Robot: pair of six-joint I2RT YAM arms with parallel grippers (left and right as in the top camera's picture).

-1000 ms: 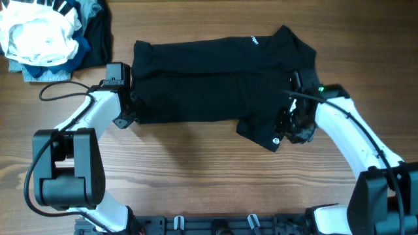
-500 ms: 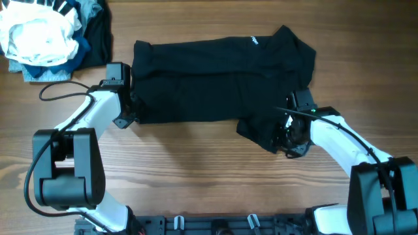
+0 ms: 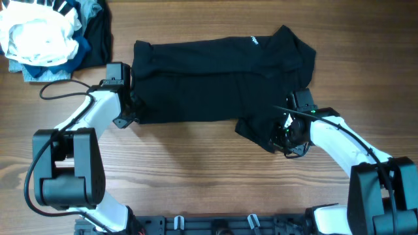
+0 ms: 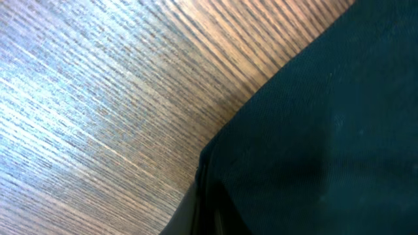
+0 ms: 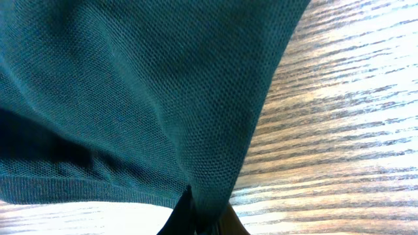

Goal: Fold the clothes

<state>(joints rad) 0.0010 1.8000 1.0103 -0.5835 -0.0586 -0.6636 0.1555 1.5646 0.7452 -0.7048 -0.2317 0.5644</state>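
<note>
Well, the black polo shirt (image 3: 215,78) lies spread across the middle of the desk (image 3: 196,183), toward its far edge, and a fold looks to be just starting: the left gripper (image 3: 128,111) is pinched tight on the near corner of the shirt's left end, and the right gripper (image 3: 285,137) is clamped on the sleeve (image 3: 261,132) jutting toward the near edge. Next, I'd guess, that sleeve wants lifting and laying in over the body. A pile of unfolded clothes (image 3: 46,32) sits in the far left corner, near but not in the way.
</note>
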